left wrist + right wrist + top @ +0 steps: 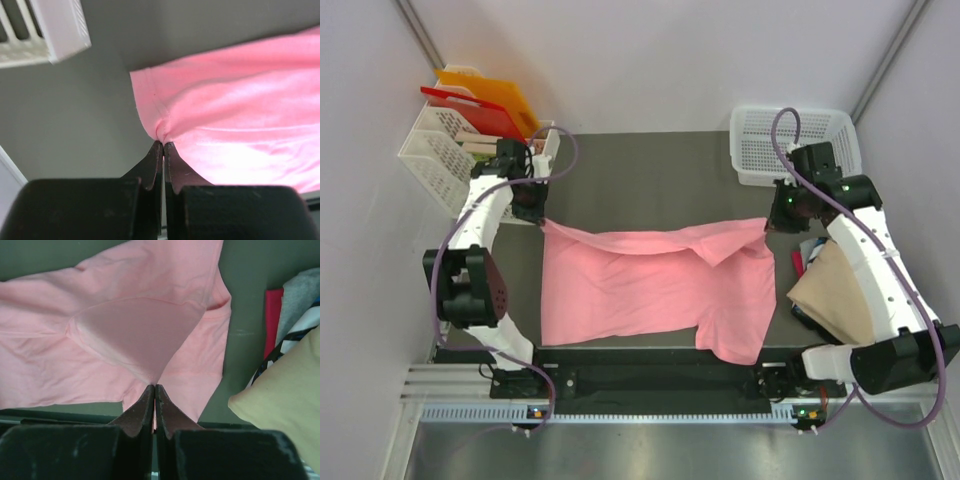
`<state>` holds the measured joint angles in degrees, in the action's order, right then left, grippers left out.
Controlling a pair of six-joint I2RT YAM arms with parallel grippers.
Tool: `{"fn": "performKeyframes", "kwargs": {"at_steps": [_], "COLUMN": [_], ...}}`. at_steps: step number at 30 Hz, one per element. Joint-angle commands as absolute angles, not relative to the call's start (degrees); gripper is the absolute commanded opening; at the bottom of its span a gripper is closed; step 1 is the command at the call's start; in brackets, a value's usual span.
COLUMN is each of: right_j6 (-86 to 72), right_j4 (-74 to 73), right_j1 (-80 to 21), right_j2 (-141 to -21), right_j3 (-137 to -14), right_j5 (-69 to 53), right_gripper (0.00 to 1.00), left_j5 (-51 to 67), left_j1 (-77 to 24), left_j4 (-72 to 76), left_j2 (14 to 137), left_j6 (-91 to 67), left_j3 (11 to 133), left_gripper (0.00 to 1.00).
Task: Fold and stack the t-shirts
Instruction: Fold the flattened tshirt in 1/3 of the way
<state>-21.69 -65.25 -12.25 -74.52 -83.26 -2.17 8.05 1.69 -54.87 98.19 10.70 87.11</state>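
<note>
Top external: pink shirt (640, 290) spans the worktop (650, 170) left-right; left fingers (162, 145) clamp its upper-left corner, right fingers (154, 387) its upper-right, both fully closed.

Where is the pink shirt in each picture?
Top external: the pink t-shirt lies spread across the middle of the table.
Left wrist: upper right, its corner pinched in the left claw.
Right wrist: upper left and centre, a point of cloth pinched in the right claw.
Shared landmark: the dark table shows beside the shirt in all three views.
</note>
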Motion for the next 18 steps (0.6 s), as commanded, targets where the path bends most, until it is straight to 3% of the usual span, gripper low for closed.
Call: {"fn": "performKeyframes", "kwargs": {"at_steps": [1, 6, 9, 11, 13, 18], "right_j6": [-22.1, -22.3, -22.2, -22.6, -22.8, -23.7], "right_j4": [-67.3, -66.7, -66.4, -66.2, -65.9, -66.5], "right_j1": [-11.8, -11.8, -11.7, -11.7, -11.7, -11.7], "right_j2": [-71.6, -71.7, -73.4, -74.3, -74.7, -79.3], "right_j3": [-79.7, -70.4, -67.2, -67.1, -68.8, -77.3], "right_j5": [-0.2, -0.8, -3.1, -3.6, -3.1, 1.3], "right_gripper": [0.0, 0.01, 0.16, 0.27, 0.28, 0.28], "left_j5": [10.3, 11.5, 11.2, 10.4, 9.5, 6.9], "left_j1": [0.9, 0.6, 0.5, 0.5, 0.5, 0.5], "left_j4": [-57.5, -58.3, -58.6, -58.9, -59.3, -61.6], "left_j2": [92.3, 88.8, 86.9, 86.1, 85.6, 85.1], "left_j6": [12.0, 12.7, 13.5, 14.1, 14.4, 16.0], "left_j3": [83.2, 75.1, 71.0, 68.9, 68.2, 70.7], "left_gripper": [0.0, 0.0, 0.01, 0.12, 0.3, 0.49]}}
